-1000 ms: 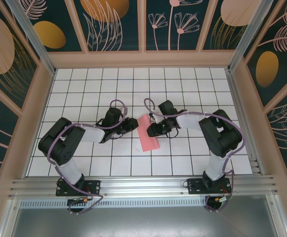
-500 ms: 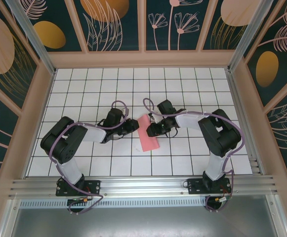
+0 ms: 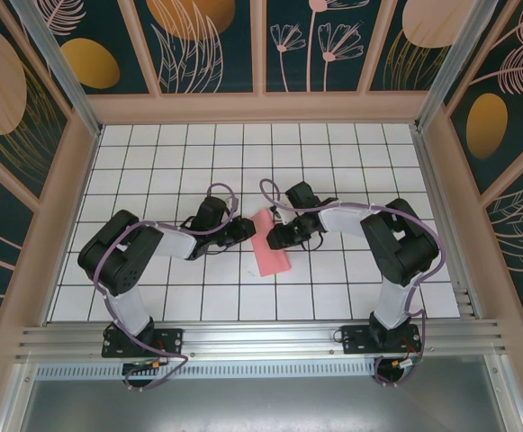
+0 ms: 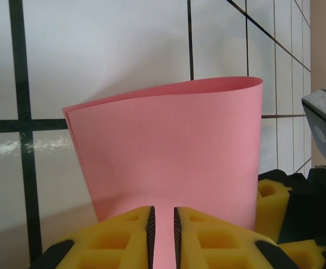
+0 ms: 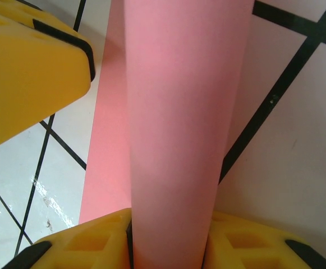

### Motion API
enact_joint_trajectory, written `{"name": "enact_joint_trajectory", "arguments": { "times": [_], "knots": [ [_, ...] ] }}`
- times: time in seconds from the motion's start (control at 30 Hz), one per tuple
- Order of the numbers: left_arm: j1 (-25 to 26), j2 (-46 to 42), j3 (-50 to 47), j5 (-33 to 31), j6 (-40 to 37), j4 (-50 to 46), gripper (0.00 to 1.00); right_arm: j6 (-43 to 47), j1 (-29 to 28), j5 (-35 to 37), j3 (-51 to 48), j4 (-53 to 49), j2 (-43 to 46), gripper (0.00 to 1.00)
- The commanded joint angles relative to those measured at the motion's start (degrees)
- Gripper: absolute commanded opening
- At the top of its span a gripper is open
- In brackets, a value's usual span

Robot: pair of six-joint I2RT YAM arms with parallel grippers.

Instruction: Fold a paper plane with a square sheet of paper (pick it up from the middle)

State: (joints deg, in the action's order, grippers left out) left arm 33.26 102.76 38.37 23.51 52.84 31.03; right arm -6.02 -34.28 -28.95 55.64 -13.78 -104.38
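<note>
The square sheet of paper (image 3: 271, 247), salmon pink, lies doubled over into a narrow strip on the white grid table (image 3: 153, 162). Its top layer bulges up in a curve (image 4: 168, 140). My left gripper (image 3: 246, 229) is at the strip's left edge. Its yellow fingers (image 4: 123, 235) stand a narrow gap apart, with pink paper showing in the gap. My right gripper (image 3: 269, 236) is part open around the curled fold (image 5: 179, 112) at the strip's far right side. The left gripper's yellow finger (image 5: 33, 67) shows close by in the right wrist view. A paper plane is out of view.
Both black arms (image 3: 126, 256) (image 3: 401, 238) reach in low over the table's middle. Peach-framed patterned walls (image 3: 261, 54) close in the back and sides, and a metal rail (image 3: 261, 337) runs along the near edge.
My left gripper has barely moved by the paper's edge, and its jaws have narrowed. The right gripper and the paper have stayed where they were.
</note>
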Motion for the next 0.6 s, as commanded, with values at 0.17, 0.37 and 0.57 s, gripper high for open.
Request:
{"name": "enact_joint_trajectory", "arguments": {
  "times": [0.17, 0.37, 0.57],
  "knots": [
    [0.51, 1.9, 2.74, -2.42, -1.39, -6.0, 0.16, 1.63, -0.36, 7.59, -0.75, -0.81, -4.69, 0.35],
    [0.93, 2.86, 3.85, -3.94, -2.15, -9.53, 0.14, 1.54, -0.59, 7.68, -0.67, -0.77, -4.85, 0.35],
    [1.01, 3.2, 4.59, -6.19, -2.82, -13.81, 0.12, 1.23, -0.75, 7.72, -0.58, -0.9, -4.52, 0.35]
  ]
}}
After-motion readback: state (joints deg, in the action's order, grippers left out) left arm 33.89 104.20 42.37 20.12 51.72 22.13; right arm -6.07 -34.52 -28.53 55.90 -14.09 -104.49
